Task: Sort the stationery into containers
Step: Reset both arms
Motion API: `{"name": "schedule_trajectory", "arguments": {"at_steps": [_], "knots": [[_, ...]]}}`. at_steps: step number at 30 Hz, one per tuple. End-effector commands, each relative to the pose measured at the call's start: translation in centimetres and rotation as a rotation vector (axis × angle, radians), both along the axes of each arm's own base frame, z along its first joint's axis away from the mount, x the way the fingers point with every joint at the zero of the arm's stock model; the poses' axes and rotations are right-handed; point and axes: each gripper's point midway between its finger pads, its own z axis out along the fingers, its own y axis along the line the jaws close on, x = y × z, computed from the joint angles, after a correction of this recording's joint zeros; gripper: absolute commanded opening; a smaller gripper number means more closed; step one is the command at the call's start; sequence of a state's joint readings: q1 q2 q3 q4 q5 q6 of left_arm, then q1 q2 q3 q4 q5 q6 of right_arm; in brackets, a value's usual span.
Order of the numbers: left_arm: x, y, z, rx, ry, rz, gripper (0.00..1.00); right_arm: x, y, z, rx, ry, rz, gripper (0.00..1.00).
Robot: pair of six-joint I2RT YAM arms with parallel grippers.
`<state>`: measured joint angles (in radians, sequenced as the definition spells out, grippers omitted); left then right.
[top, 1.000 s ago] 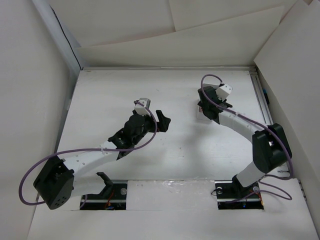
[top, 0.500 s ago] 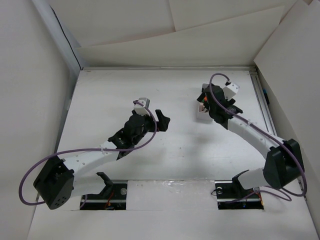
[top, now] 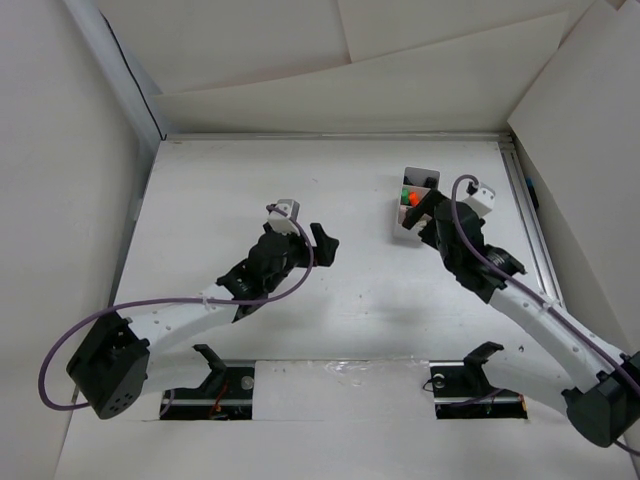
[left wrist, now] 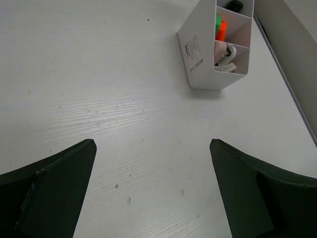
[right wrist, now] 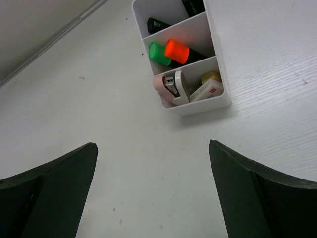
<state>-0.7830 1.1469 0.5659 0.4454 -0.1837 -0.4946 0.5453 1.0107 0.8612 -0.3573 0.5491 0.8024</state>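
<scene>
A white container [right wrist: 219,59] with three compartments stands on the table just beyond my right gripper [right wrist: 152,146], which is open and empty. Its far section holds black markers [right wrist: 158,24]. The middle one holds markers with an orange end [right wrist: 177,50] and a green end [right wrist: 159,53]. Nearest me sit a pink block [right wrist: 161,84] and beige eraser-like blocks [right wrist: 208,87]. From above, the container [top: 396,222] is at the right back, with the right gripper [top: 428,218] at its near right side. My left gripper [left wrist: 152,144] is open over bare table; the container [left wrist: 195,47] lies ahead to its right.
The table's right edge has a raised rail [top: 527,215]. Cardboard walls [top: 330,90] close off the back and sides. The left gripper [top: 305,235] hovers at the table's middle, well left of the container.
The right arm has drawn back toward the near right, uncovering the container, and its jaws have spread wide. The left arm has barely moved.
</scene>
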Motion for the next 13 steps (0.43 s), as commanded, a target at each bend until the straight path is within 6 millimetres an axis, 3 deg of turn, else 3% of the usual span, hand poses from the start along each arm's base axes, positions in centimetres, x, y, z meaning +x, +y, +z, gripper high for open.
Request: {"name": "schedule_trajectory", "arguments": {"at_steps": [1,4,11,13], "knots": [[0.0,-0.1,1.9,-0.046,-0.068,-0.018,1.0,-1.9,0.3,0.0,-0.01,0.011,0.052,1.0],[-0.1,-0.1,2.2,-0.052,-0.075,-0.018,1.0,-3.2,0.6,0.1,-0.002,0.021,0.07,1.0],[-2.1,-2.7,2.5,-0.102,-0.086,-0.208,1.0,-5.3,0.5,0.3,-0.007,0.03,0.081,1.0],[-2.6,-2.6,2.9,-0.127,-0.095,-0.215,1.0,-5.7,0.2,0.5,0.004,0.03,0.076,1.0]]}}
